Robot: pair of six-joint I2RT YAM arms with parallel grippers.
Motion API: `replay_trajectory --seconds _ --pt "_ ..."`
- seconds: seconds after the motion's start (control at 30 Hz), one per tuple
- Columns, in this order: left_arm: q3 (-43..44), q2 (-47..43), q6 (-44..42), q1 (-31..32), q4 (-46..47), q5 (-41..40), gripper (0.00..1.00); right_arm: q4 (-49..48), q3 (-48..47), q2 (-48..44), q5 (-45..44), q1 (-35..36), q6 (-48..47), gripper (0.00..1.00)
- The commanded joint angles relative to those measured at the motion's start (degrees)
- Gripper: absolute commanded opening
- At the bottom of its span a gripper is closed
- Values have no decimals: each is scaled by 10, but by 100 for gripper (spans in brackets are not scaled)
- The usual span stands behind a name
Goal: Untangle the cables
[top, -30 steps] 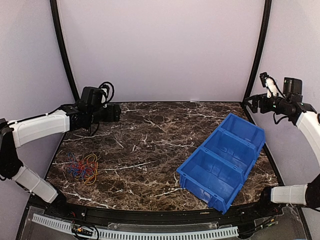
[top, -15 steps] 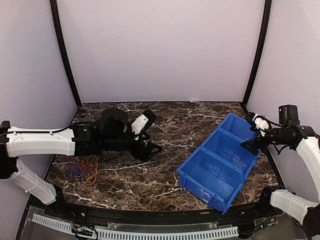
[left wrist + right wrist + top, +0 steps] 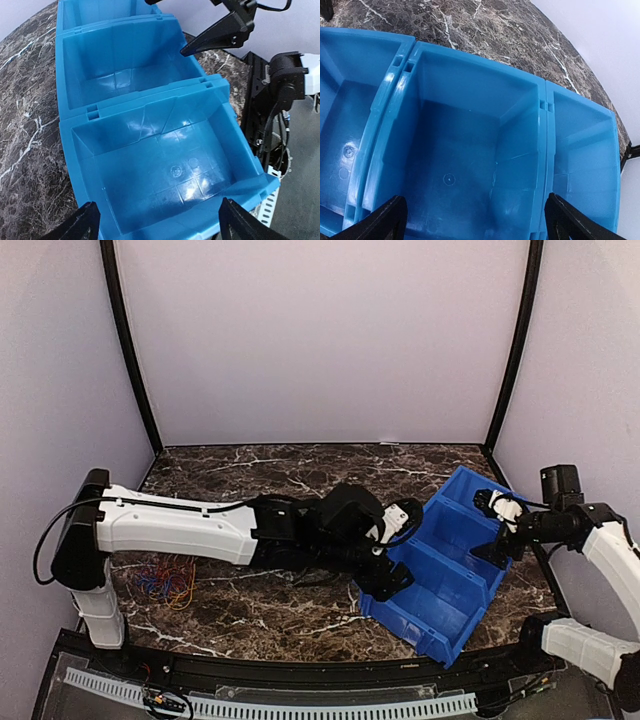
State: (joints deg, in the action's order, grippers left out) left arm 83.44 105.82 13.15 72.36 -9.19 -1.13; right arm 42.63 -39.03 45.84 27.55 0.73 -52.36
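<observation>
Tabletop (image 3: 250, 470) cables (image 3: 165, 580) lie far from fingers (image 3: 82, 225).

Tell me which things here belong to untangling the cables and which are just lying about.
For the job: the cables, a red, blue and yellow tangle at the left of the table.
Lying about: the blue bin with three compartments, at the right.

Two white-and-black arms flank the blue bin (image 3: 425, 630): the left arm (image 3: 175, 532), left of the bin, wears smooth white shells between black joints, with a thin black cable (image 3: 42, 545) looping at the end farthest from the bin. Right of the bin, the right arm (image 3: 610, 555) carries matching white casings and a boxy black module (image 3: 558, 483). The left gripper (image 3: 400, 550) and right gripper (image 3: 482, 530) both end in tapered black fingers.
</observation>
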Motion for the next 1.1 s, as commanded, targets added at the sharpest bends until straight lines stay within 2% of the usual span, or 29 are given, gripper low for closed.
replay_trajectory --seconds 0.0,0.17,0.57,0.83,1.07 --pt "98 58 11 10 -112 -78 86 -103 8 20 48 16 81 98" --pt "158 107 -8 11 -168 -152 87 -153 15 13 70 21 131 99" --pt "216 176 -56 -10 -199 -225 88 -208 31 8 -39 21 188 99" --pt "205 179 -67 -85 -190 -237 87 -215 35 16 -41 21 200 99" --pt "191 184 -110 -182 -145 -291 86 -223 40 18 -37 8 212 99"
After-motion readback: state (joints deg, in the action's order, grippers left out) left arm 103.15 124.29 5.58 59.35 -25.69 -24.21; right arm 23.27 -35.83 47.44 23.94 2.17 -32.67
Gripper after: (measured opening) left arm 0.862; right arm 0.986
